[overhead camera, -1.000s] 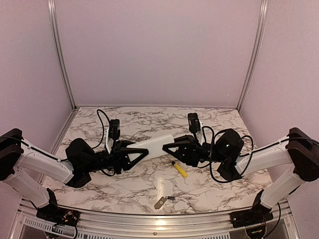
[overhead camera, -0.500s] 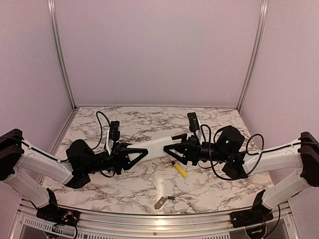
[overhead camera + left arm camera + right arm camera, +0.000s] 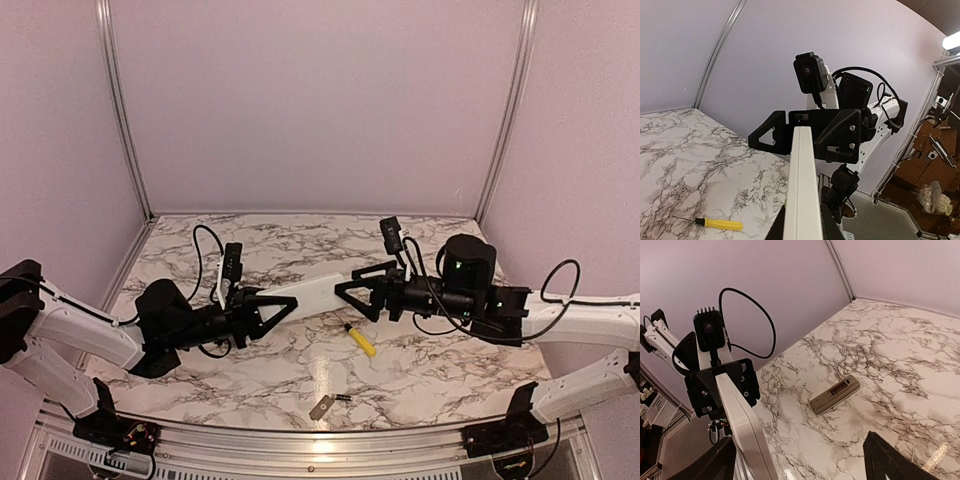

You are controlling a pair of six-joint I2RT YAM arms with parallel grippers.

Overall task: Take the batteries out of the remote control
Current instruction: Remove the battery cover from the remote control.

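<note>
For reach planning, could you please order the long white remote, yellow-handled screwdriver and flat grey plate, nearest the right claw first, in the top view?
1. White remote, at the right claw's tips.
2. Yellow-handled screwdriver, mid-table.
3. Grey plate, front edge.

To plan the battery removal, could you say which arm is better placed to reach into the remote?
Right, probably: the right fingers stand open and empty at the end of the remote; the left fingers grip it aloft.

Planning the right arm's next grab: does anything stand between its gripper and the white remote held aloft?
Nothing visible does. The right gripper stands open with the free end of the remote between its jaws, and the left gripper holds the other end. The yellow screwdriver and grey cover plate lie on the table below.
</note>
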